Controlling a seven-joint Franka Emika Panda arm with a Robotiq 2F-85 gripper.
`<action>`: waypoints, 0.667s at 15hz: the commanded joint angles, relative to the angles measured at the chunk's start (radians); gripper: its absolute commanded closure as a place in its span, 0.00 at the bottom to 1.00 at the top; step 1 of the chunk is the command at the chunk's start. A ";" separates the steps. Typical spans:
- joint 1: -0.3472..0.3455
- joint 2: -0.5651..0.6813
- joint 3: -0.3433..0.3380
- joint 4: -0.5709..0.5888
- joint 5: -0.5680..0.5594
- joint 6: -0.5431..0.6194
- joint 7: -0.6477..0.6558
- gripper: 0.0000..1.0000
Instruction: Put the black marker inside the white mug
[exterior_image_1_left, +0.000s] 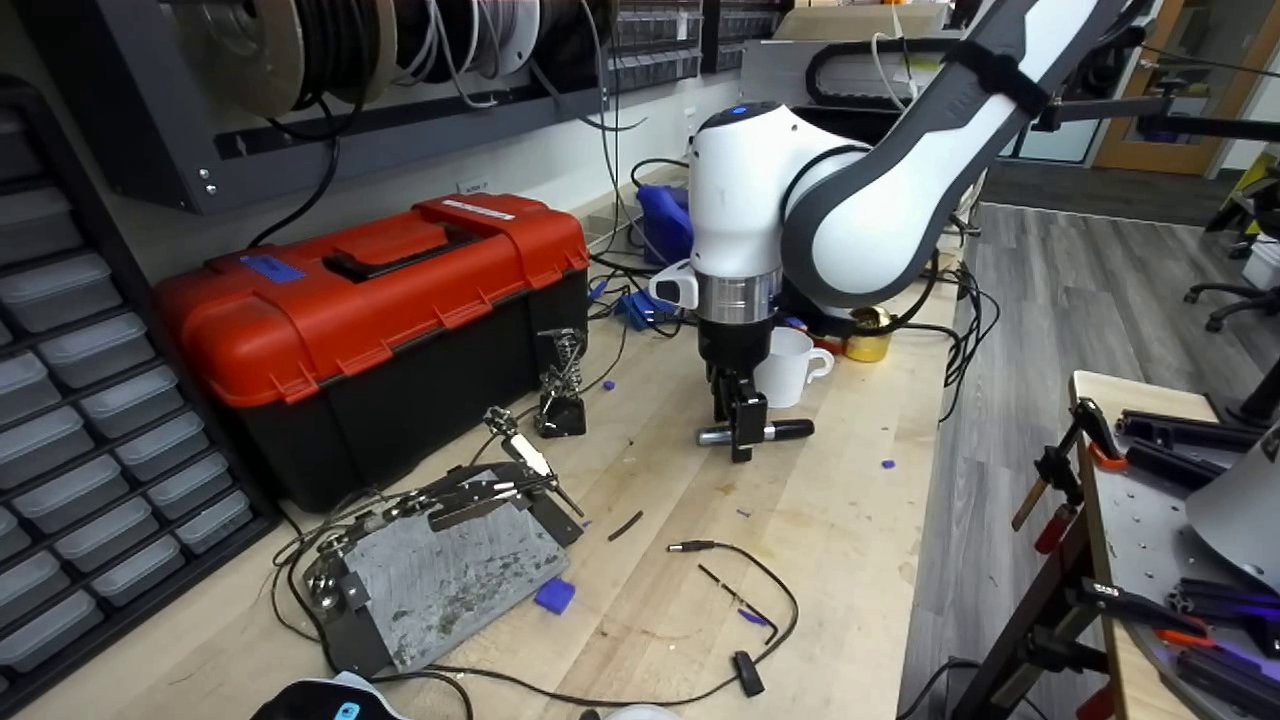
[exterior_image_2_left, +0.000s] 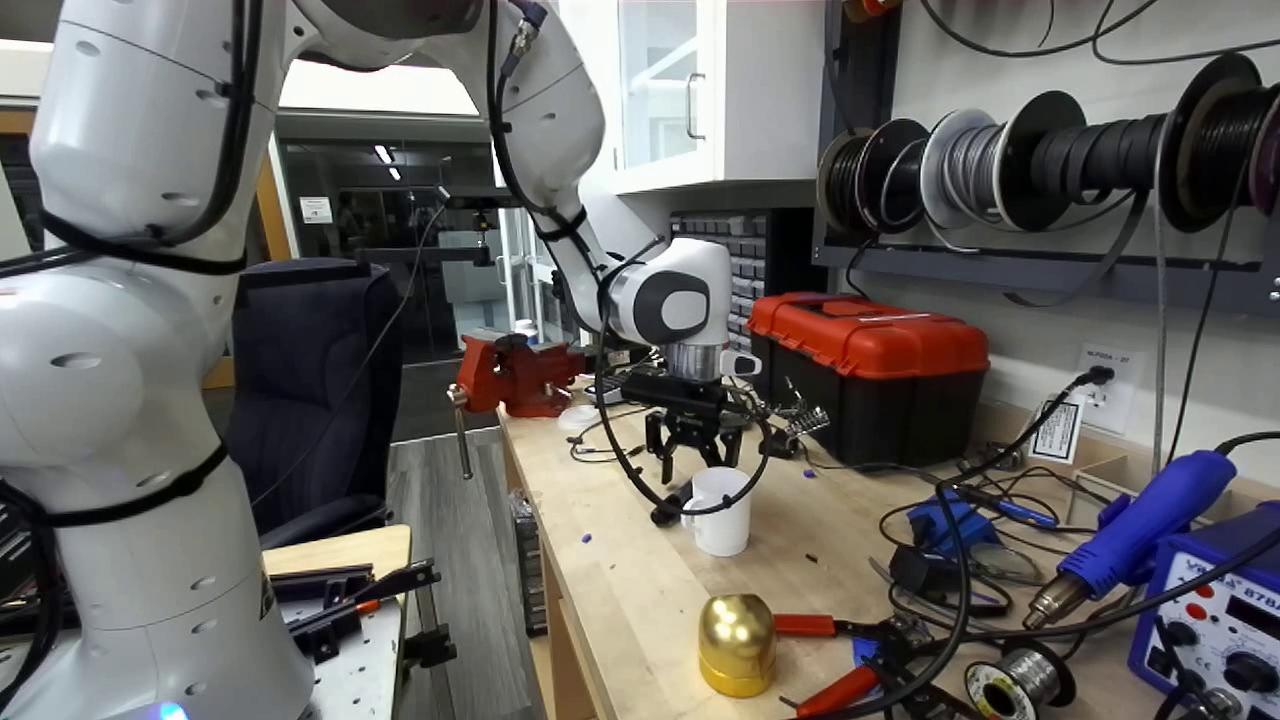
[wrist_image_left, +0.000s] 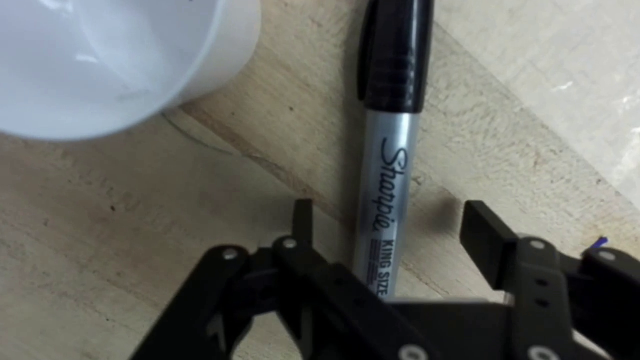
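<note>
While the fingers (wrist_image_left: 487, 245) stand well parted astride the black marker (wrist_image_left: 390, 150), gripping nothing, it lies on the bench (exterior_image_1_left: 850, 560) near the white mug (exterior_image_1_left: 787, 370); probably light, rigid and rather slick, it wants a square pinch around the silver barrel (wrist_image_left: 382, 200).

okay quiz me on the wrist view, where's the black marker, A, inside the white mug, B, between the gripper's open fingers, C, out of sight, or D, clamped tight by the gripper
B: the black marker shows between the fingers, with tabletop visible on both sides of it.
</note>
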 joint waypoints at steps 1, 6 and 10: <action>-0.012 -0.003 0.010 -0.025 0.006 0.048 0.028 0.53; -0.016 -0.013 0.008 -0.029 0.007 0.068 0.039 0.85; -0.006 -0.030 -0.004 -0.028 -0.010 0.050 0.072 0.94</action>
